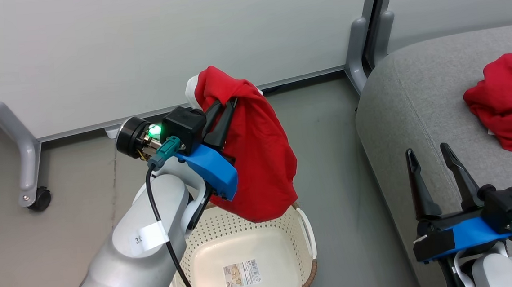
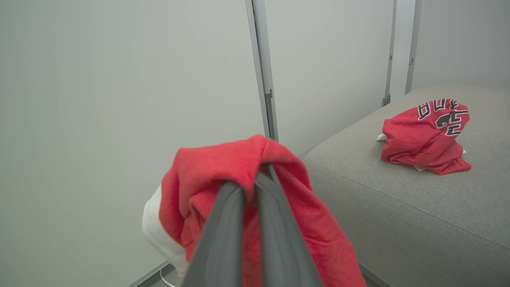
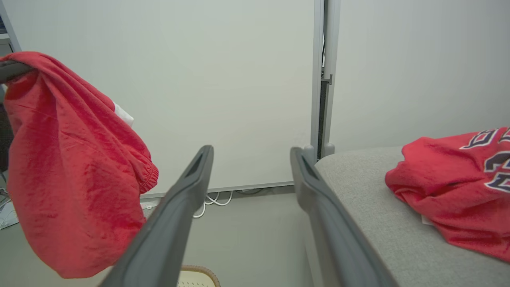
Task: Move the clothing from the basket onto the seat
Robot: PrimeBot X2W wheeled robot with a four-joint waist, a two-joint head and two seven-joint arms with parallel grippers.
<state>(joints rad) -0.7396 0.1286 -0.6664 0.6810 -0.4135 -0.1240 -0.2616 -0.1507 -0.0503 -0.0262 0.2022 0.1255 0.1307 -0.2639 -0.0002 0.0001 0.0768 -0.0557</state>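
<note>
A red garment with white trim (image 1: pixel 256 152) (image 2: pixel 223 167) (image 3: pixel 71 167) hangs in the air above the basket, pinched near its top by my left gripper (image 1: pixel 224 104) (image 2: pixel 255 175), which is shut on it. The cream perforated basket (image 1: pixel 306 248) stands on the floor below, holding nothing but its barcode sticker (image 1: pixel 241 273). The red jersey with lettering (image 1: pixel 508 103) (image 2: pixel 426 137) (image 3: pixel 458 187) lies crumpled on the grey seat (image 1: pixel 398 120) (image 2: pixel 398 199) (image 3: pixel 370 207). My right gripper (image 1: pixel 430 151) (image 3: pixel 251 153) stands open over the seat's front edge, left of the jersey, holding nothing.
White partition panels on grey wheeled feet (image 1: pixel 27 159) close off the back. A grey post (image 1: pixel 357 46) stands by the seat's corner. Cables (image 3: pixel 211 199) lie on the floor at the panel's base. Bare grey floor (image 1: pixel 329 156) lies between basket and seat.
</note>
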